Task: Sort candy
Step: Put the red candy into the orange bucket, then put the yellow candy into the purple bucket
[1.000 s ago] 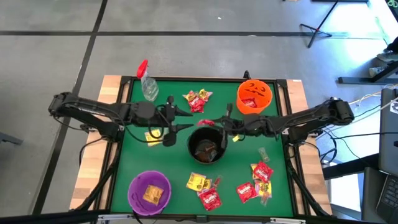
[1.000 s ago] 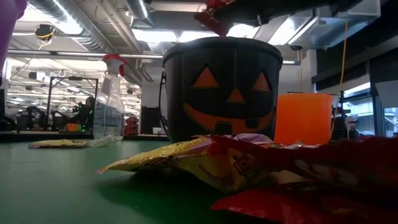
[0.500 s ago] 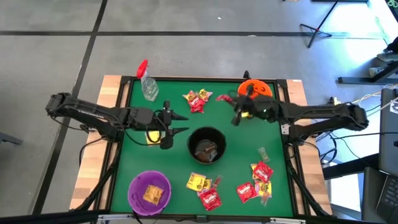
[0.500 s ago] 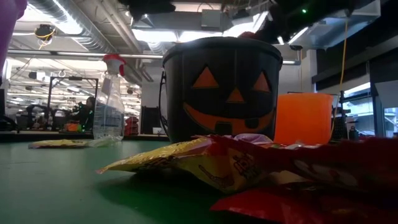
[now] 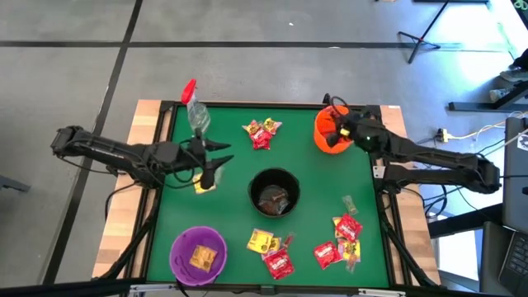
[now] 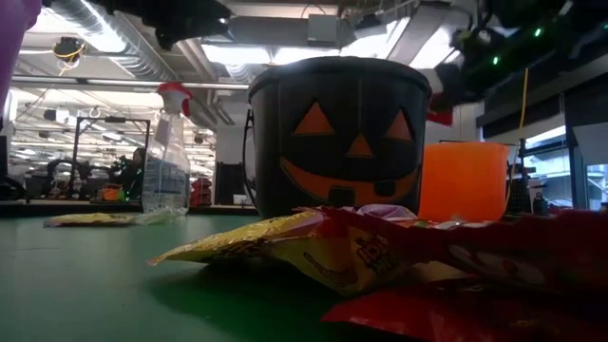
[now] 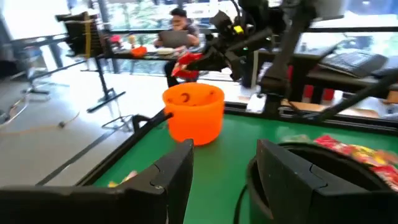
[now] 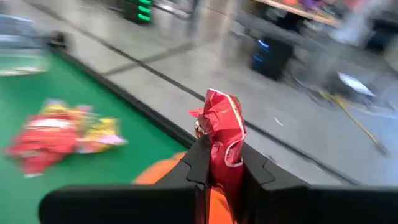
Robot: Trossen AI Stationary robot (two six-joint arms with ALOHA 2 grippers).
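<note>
While the right gripper (image 8: 221, 165) pinches a red shiny wrapped candy packet (image 8: 222, 134) between its two dark fingers, it hangs over the small orange plastic pumpkin bucket (image 5: 332, 132) at the far right corner of the green felt-topped table (image 5: 223, 214). Over the table's left side the left gripper (image 5: 216, 157) hangs with its fingers spread and nothing between them, above a yellow packet (image 5: 202, 183) lying on the felt. Remaining red and yellow packets lie in loose heaps (one far heap (image 5: 261, 133), others at the near edge (image 5: 342, 239)) around the black pumpkin-faced bucket (image 5: 275, 191) at centre, with a purple plastic bowl (image 5: 198, 253) at the near left and a clear spray bottle with red top (image 5: 195, 109) at the far left.
</note>
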